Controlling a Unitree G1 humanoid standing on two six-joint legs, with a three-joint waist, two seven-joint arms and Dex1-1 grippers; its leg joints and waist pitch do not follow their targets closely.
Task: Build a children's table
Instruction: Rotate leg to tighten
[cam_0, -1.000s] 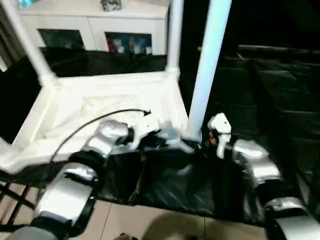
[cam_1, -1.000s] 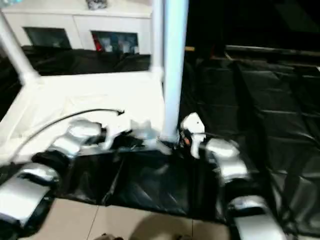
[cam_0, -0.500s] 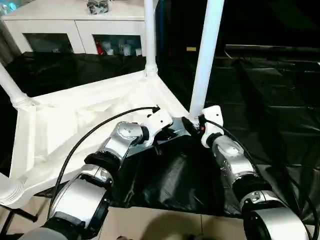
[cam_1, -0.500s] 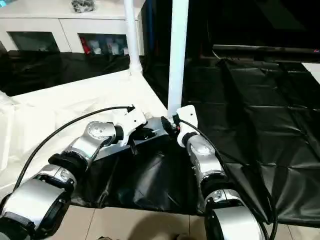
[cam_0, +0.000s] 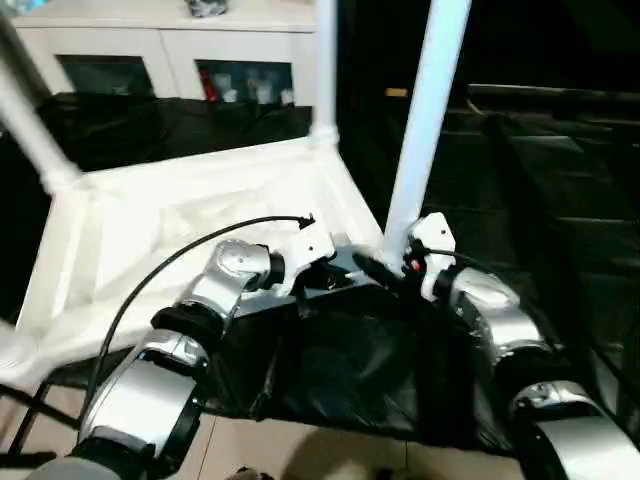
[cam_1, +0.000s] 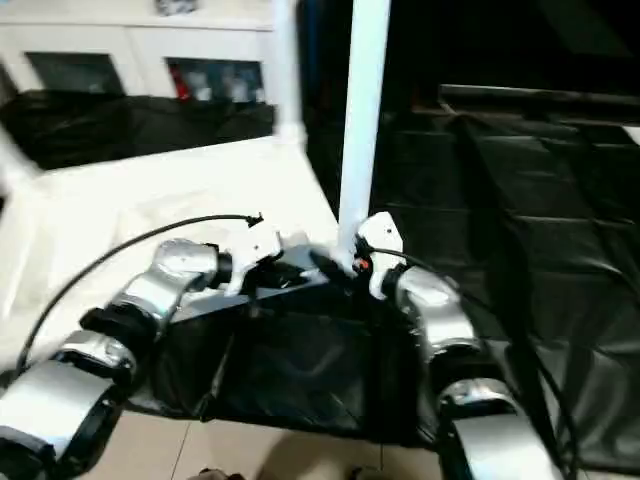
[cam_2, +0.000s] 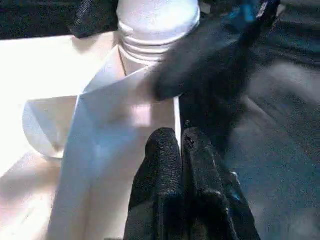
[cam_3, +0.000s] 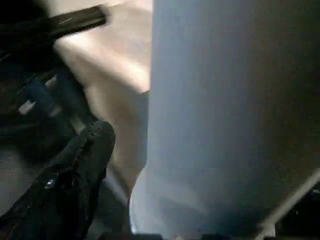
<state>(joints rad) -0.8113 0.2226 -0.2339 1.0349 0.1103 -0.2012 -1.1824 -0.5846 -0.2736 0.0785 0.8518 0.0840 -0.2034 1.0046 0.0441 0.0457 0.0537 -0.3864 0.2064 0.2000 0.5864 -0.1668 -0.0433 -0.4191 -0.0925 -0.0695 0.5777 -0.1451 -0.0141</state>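
Black sheets cover the floor. Upside-down tabletop (cam_0: 180, 215) lies at 10 o'clock. Left gripper (cam_2: 182, 150) is pinched together; right fingers are spread open. Push leg (cam_0: 425, 120) straight down.

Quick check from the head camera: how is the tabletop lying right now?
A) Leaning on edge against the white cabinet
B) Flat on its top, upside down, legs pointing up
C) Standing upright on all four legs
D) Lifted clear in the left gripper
B: the tabletop lies underside up on the black sheet, and the nearest leg rises upward from its corner socket.
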